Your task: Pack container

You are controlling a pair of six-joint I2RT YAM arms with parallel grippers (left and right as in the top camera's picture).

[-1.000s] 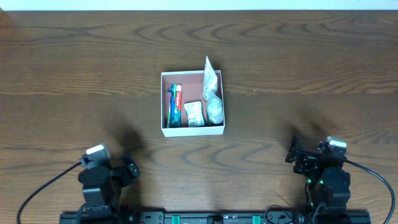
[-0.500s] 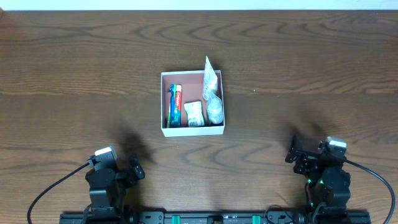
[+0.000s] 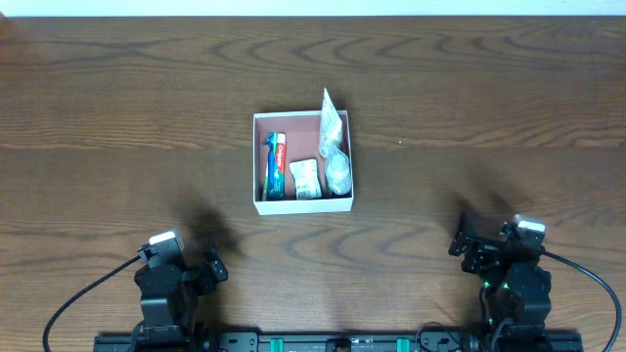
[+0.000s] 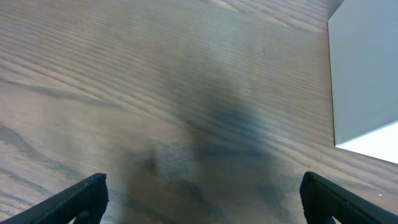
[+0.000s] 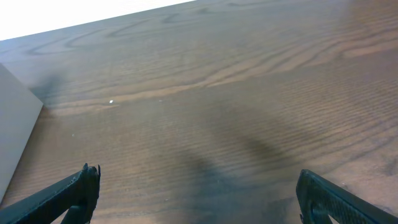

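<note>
Container [image 3: 303, 206] lies ahead of both grippers and between them, both arms parked at the near edge of the table [image 3: 117, 117]. Left gripper [image 4: 202, 196]: fingers spread to the two bottom corners of its wrist view, nothing between them, so wide open and empty. Right gripper [image 5: 199, 193]: same, fingertips at the frame's corners, open and empty. Out from the left gripper there is bare wood, then the container's white wall entering at the right edge of that view: ahead and to its right, near. Out from the right gripper there is a longer run of bare wood, with only a sliver of wall at the far left of its view: ahead and to its left, well apart. Left arm judged the nearer. Container is square, so no long axis; its walls run parallel to the table edge. Inside: tube [image 3: 276, 166] along the left wall, long axis pointing away from the grippers; packet [image 3: 306, 179] in the middle; clear pouch [image 3: 337, 174] by the right wall. Sachet [image 3: 331, 117] stands in the far right corner, tilted, tip above the rim. No loose items seen outside. Judgement: packing looks essentially done. If anything remains it is seating the sachet, which lies about equally far from either gripper.
</note>
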